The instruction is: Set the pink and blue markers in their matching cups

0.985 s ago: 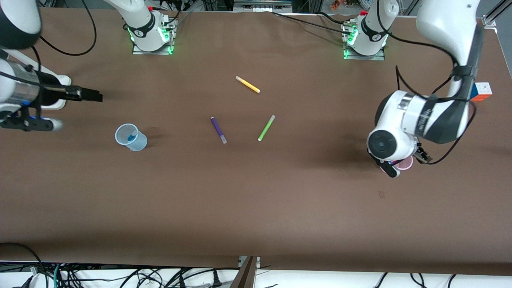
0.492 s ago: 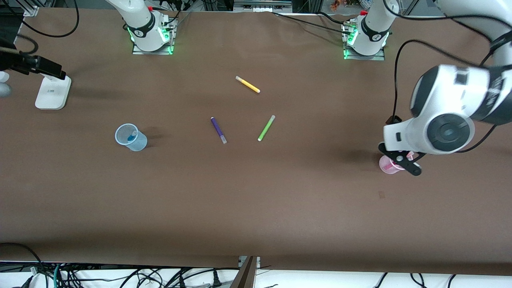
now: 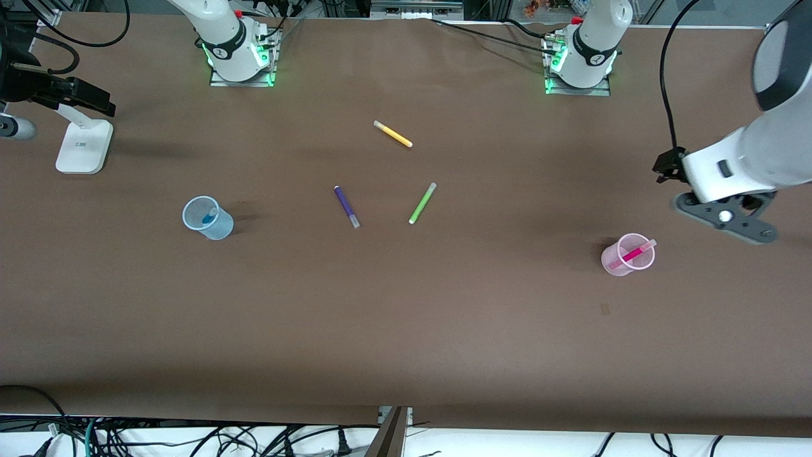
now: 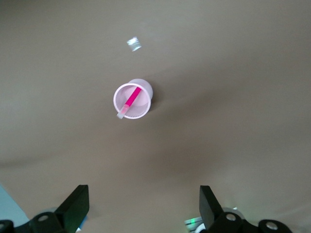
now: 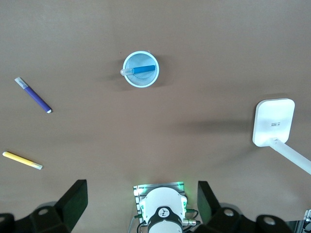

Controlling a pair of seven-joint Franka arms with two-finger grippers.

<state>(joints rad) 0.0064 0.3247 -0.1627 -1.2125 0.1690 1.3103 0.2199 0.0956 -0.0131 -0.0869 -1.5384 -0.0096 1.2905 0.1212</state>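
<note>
At table ends: left gripper (image 4: 141, 208), right gripper (image 5: 141, 206) spread wide, empty.

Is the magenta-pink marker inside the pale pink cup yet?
Yes: the magenta-pink marker leans inside the upright pale pink cup, cap over the rim.

left gripper (image 3: 726, 216) blurred in front view, fingers not resolvable there; left arm cut by frame edge. right gripper (image 3: 95, 101) partly cut at frame edge, arm mostly out of frame. blue marker (image 3: 207, 216) lower end hidden inside blue cup (image 3: 217, 226); pink marker (image 3: 632, 254) tip veiled by pink cup (image 3: 618, 265) wall. both wrist views crop fingers (image 4: 75, 206) at the base
</note>
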